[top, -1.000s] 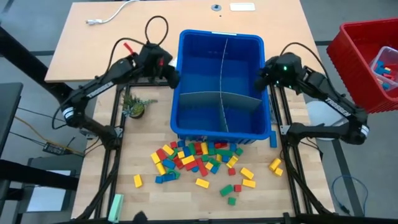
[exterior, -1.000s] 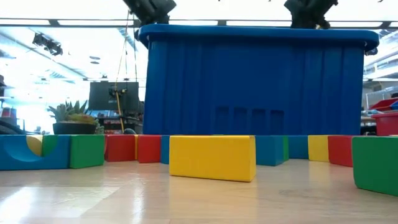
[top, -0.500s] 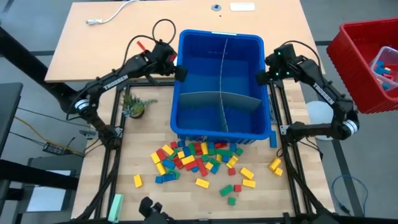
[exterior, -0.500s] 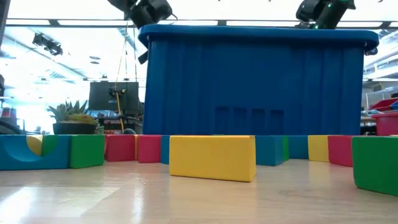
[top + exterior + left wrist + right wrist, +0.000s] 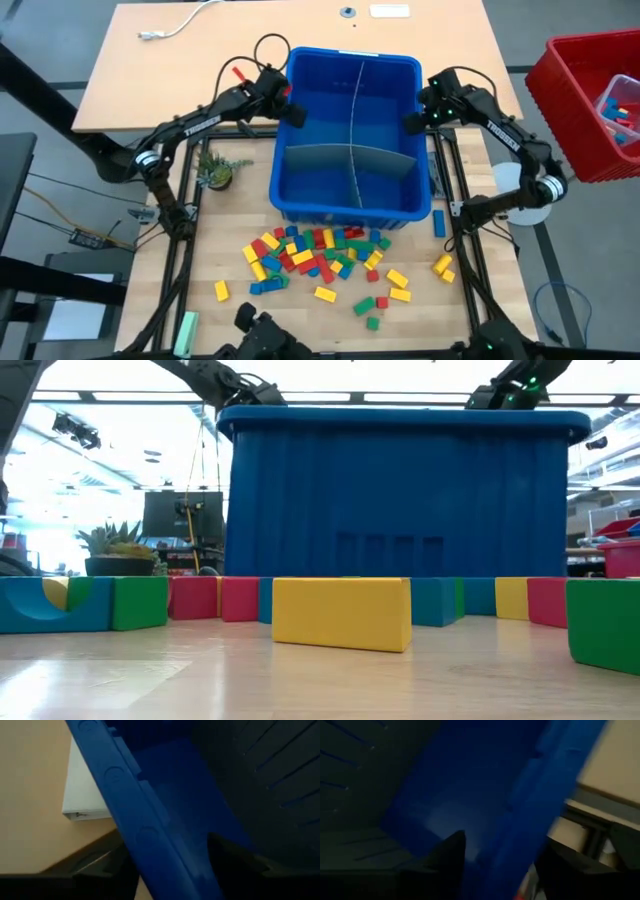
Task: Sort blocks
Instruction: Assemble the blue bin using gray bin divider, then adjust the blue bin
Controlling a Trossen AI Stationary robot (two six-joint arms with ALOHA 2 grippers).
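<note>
A big blue bin (image 5: 350, 213) with grey dividers (image 5: 350, 160) stands mid-table. The blocks (image 5: 320, 255), red, yellow, green and blue, lie scattered on the table in front of its near wall; a yellow one (image 5: 340, 613) lies nearest the low camera. My left gripper (image 5: 293, 112) is at the bin's left rim near the far corner. My right gripper (image 5: 413, 122) is at the right rim opposite. Each stands astride its rim. My left gripper (image 5: 170, 852) has the bin's left rim (image 5: 150, 835) between its two fingers, one inside the bin and one outside, slanting down from the table's left. My right gripper (image 5: 505, 852) has the right rim (image 5: 520, 820) the same way, slanting down from the right. The bin sits upright.
A red basket (image 5: 590, 100) holding more blocks stands off the table's right edge. A small potted plant (image 5: 215, 172) sits left of the bin. A pale green bar (image 5: 186, 330) lies near the front left, and a white cable (image 5: 170, 25) at the far left.
Both grippers have come down and inward from just outside the bin's sides onto its left and right rims, tipping further downward. The bin has shifted a little toward the table's left. The blocks have stayed where they were.
</note>
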